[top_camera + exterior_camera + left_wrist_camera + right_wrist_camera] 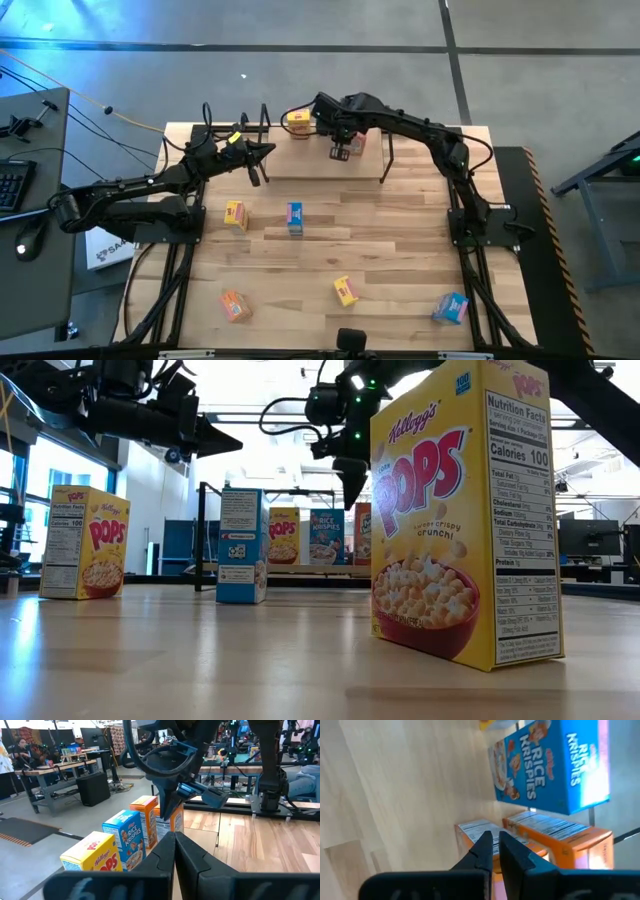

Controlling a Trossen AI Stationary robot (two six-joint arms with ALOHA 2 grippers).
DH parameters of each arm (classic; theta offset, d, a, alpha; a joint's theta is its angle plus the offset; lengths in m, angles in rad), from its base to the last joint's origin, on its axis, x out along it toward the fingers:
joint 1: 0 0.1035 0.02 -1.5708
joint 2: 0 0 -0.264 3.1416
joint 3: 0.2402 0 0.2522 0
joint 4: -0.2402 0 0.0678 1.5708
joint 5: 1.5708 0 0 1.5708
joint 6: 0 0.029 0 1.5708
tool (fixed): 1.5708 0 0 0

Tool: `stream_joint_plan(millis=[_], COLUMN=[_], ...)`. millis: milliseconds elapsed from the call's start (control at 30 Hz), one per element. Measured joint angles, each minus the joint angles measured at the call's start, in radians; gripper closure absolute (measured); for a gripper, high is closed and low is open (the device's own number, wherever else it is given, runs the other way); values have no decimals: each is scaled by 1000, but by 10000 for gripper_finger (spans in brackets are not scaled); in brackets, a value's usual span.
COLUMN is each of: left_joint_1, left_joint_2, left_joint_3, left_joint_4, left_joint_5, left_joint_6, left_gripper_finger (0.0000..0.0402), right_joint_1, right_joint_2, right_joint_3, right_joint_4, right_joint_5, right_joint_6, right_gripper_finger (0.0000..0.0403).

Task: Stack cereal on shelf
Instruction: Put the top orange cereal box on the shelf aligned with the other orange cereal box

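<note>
Right gripper [340,152] hangs over the far light wooden plank shelf [310,160], fingers pinched nearly together, grasping nothing, tips just above two small orange cardboard cereal boxes [555,840]. A blue Rice Krispies box [547,765] and a yellow Pops box [95,855] stand beside them on the shelf. Left gripper [262,152] hovers at the shelf's left end, fingers clenched, empty. Five more boxes sit scattered on the nearer wooden tabletop [400,260]. Workbenches and a seated person show behind.

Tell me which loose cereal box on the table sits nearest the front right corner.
The blue cereal box; the other loose ones stand farther left or farther back.
</note>
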Motion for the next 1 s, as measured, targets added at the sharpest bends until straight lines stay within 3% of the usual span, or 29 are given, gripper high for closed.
stream_joint_plan(millis=[133, 400, 800, 1000], left_joint_1=[0, 0, 0, 0], left_joint_2=[0, 0, 0, 0], left_joint_3=[0, 0, 0, 0], left_joint_4=[0, -8, -20, -16], left_joint_5=[0, 0, 0, 0], left_joint_6=[0, 4, 18, 24], left_gripper_finger=[401, 401, 401, 401], right_joint_1=[24, 45, 50, 51], right_joint_2=[-3, -2, -30, -41], right_joint_3=[61, 71, -211, -288], right_joint_4=[4, -102, 39, 85], right_joint_5=[-8, -214, -94, -30], right_joint_6=[-14, 13, 193, 238], right_gripper_finger=[393, 393, 401, 402])
